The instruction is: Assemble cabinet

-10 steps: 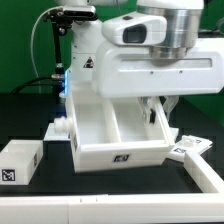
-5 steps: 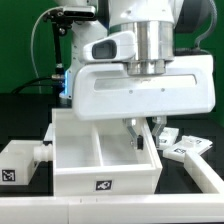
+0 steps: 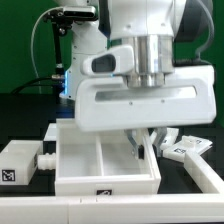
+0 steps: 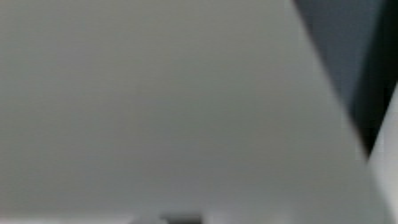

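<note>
**Cabinet turned square on the bench**

The cabinet sits open side up on the bench. It is squarer and further toward the exterior view's left than a second ago, probably lined up for the next part. The hand is clamped on its wall, the right-hand one in the exterior view.

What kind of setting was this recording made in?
Probably a robotics lab bench. A Franka arm works over a black table, and both the white cabinet and a small block beside it carry square black-and-white marker tags.
</note>
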You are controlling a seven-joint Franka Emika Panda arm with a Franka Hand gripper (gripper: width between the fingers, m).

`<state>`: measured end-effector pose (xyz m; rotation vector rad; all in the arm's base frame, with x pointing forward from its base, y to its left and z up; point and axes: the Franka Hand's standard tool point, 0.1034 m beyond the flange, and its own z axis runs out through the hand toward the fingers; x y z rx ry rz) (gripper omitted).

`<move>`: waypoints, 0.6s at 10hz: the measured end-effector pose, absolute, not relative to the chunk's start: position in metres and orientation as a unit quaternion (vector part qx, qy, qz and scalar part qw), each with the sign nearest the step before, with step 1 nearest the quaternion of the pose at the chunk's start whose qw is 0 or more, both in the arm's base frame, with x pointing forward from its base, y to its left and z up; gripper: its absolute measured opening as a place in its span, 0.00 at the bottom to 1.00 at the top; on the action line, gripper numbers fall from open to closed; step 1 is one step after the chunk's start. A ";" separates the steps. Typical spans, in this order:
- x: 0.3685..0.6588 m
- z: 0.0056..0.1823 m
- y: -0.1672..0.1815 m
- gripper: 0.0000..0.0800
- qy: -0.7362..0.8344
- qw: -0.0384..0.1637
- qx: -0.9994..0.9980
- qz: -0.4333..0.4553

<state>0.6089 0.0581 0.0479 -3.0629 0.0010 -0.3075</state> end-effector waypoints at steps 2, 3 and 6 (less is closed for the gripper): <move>0.603 0.037 0.065 0.11 0.002 0.031 -0.995 -0.100; 0.603 0.037 0.064 0.11 0.002 0.031 -0.995 -0.099; 0.597 0.042 0.061 0.43 0.002 0.032 -0.998 -0.049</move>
